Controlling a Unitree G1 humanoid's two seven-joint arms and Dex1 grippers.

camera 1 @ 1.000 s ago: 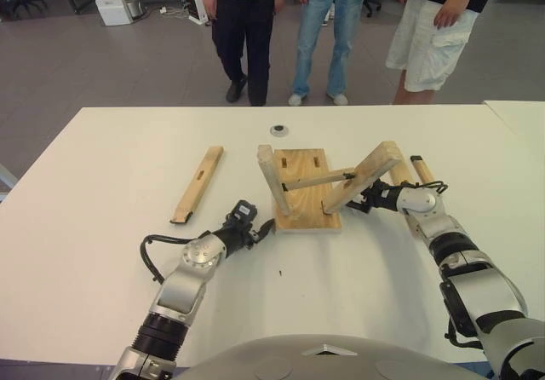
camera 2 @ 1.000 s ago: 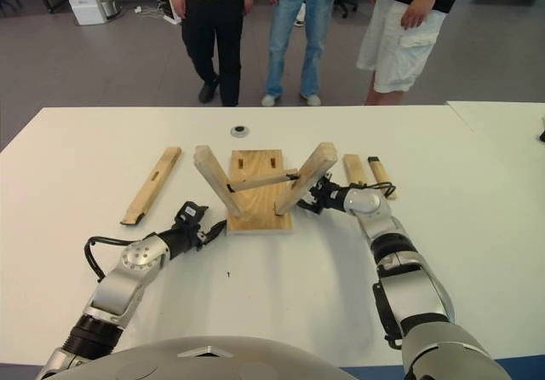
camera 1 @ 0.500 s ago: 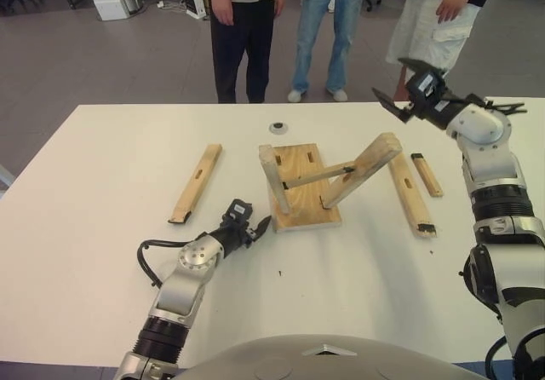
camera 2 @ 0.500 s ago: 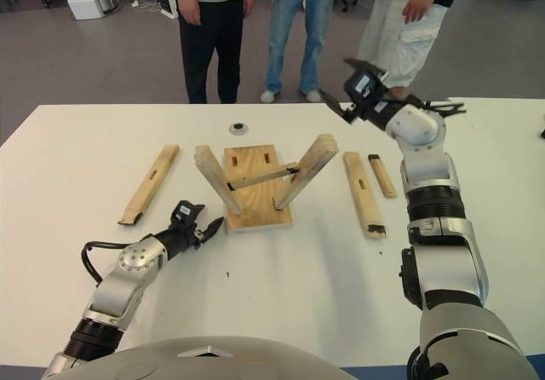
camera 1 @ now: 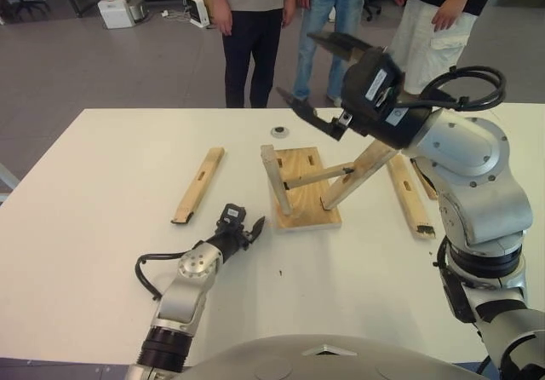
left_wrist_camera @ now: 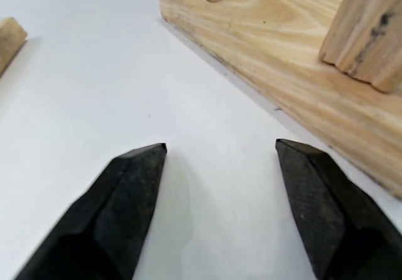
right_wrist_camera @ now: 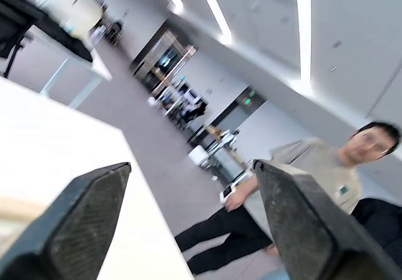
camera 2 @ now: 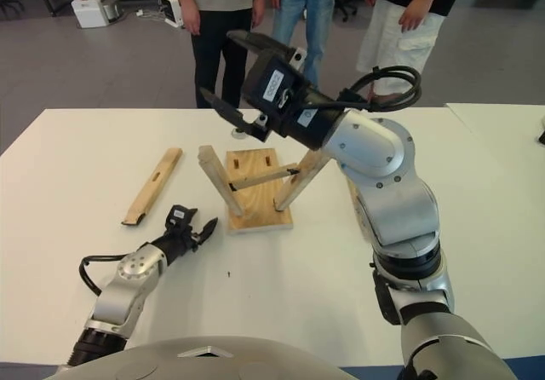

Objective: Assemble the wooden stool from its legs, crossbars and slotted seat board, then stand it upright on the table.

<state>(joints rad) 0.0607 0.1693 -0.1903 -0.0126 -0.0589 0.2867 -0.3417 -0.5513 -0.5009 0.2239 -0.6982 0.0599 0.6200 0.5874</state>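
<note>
The slotted seat board (camera 1: 308, 194) lies flat mid-table. Two legs stand in it, the left leg (camera 1: 273, 178) and the tilted right leg (camera 1: 361, 172), joined by a thin crossbar (camera 1: 317, 175). A loose leg (camera 1: 198, 184) lies to the left, and another loose leg (camera 1: 406, 194) lies to the right, partly behind my right arm. My left gripper (camera 1: 247, 225) rests open on the table just short of the board's front left corner (left_wrist_camera: 295, 98), holding nothing. My right gripper (camera 1: 312, 75) hangs open high above the board's far edge, empty.
A small round metal piece (camera 1: 278, 130) lies on the table behind the board. Three people stand beyond the far edge. A second white table (camera 2: 502, 133) adjoins on the right. Bare tabletop (camera 1: 94, 175) stretches to the left and front.
My right arm left the tilted right leg, rose off the table and swung left, ending above the stool with its gripper open. The left gripper shifted only slightly.
</note>
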